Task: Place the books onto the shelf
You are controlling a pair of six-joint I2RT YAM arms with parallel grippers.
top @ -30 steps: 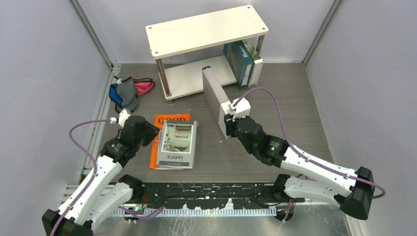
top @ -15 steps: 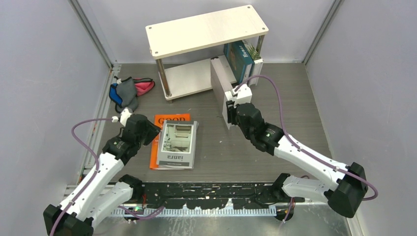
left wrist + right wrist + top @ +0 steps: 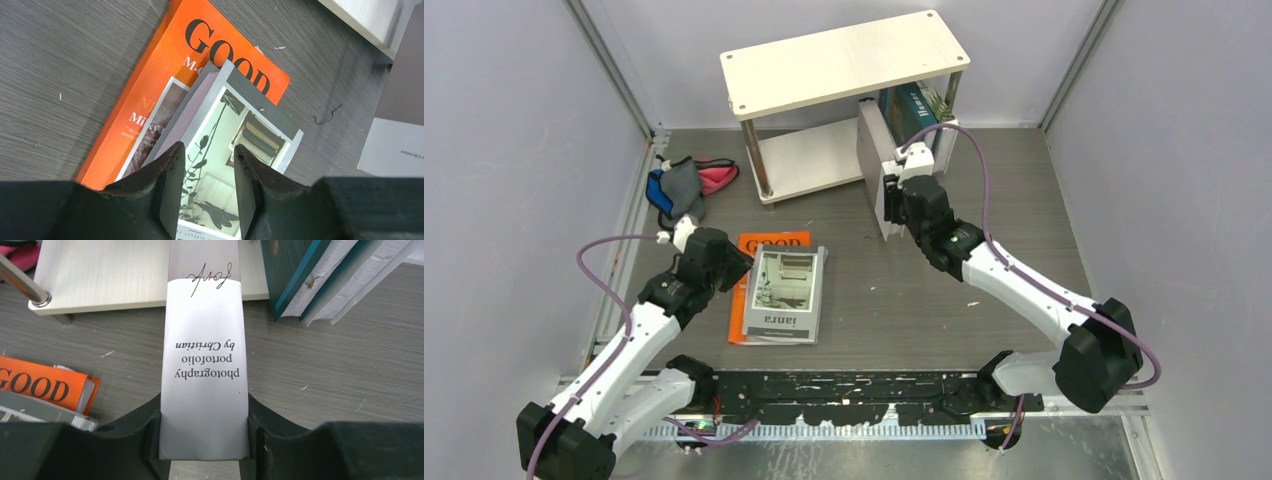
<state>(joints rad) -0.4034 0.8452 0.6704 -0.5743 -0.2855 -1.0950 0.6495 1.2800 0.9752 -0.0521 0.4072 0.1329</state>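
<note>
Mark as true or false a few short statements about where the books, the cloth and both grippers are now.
1. The right gripper is shut on the grey-brown and white book. True.
2. The orange book lies on top of the photo-cover book. False: the photo-cover book lies on the orange book.
3. The teal book stands on the lower board of the shelf. True.
4. The left gripper holds a book. False: it is open over the photo-cover book and grips nothing.
5. The cloth bundle lies on the shelf. False: it lies on the table, left of the shelf.
</note>
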